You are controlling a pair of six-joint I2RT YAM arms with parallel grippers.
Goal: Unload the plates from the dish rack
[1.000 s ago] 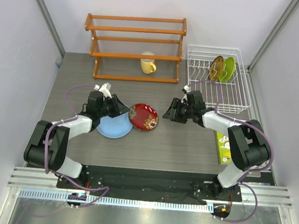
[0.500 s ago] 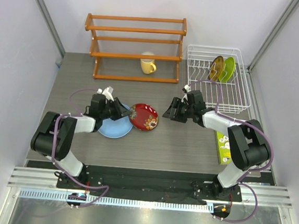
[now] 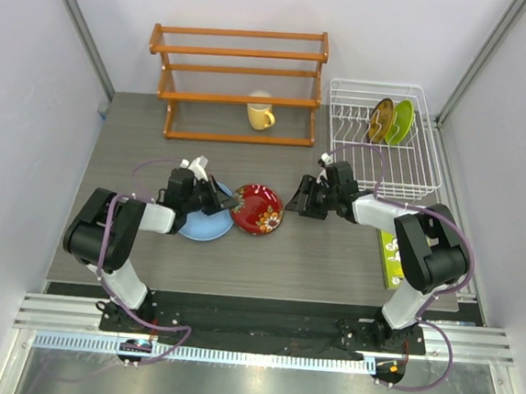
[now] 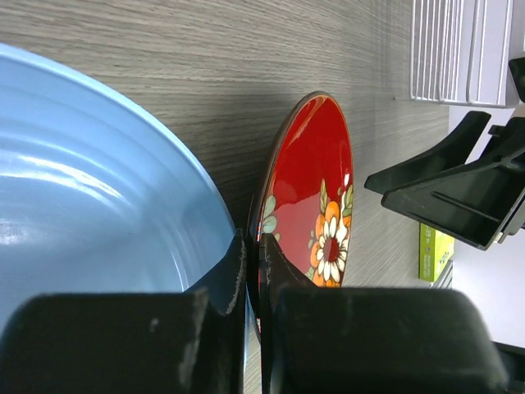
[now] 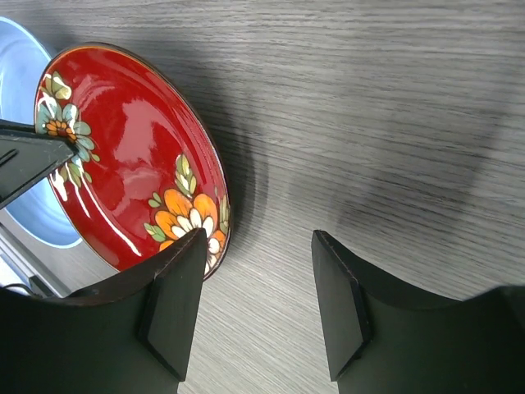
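The dark red flowered plate (image 3: 262,209) lies mid-table, its left edge over the light blue plate (image 3: 201,226). My left gripper (image 3: 222,204) is shut on the red plate's left rim. In the left wrist view the jaws (image 4: 252,248) pinch that rim, with the red plate (image 4: 316,180) on the right and the blue plate (image 4: 90,205) on the left. My right gripper (image 3: 297,201) is open just right of the red plate (image 5: 123,148), and between its fingers (image 5: 258,287) is only bare table. The yellow-brown plate (image 3: 379,120) and the lime green plate (image 3: 401,121) stand upright in the dish rack (image 3: 349,108).
An orange slatted shelf (image 3: 236,84) stands at the back with a yellow mug (image 3: 260,115) inside it. A green box (image 3: 392,260) lies near the right arm's base. Grey walls close in on both sides.
My left gripper slid right across the blue plate and shut on the red plate's rim. The red plate shifted slightly right. My right gripper edged a little down, still open.
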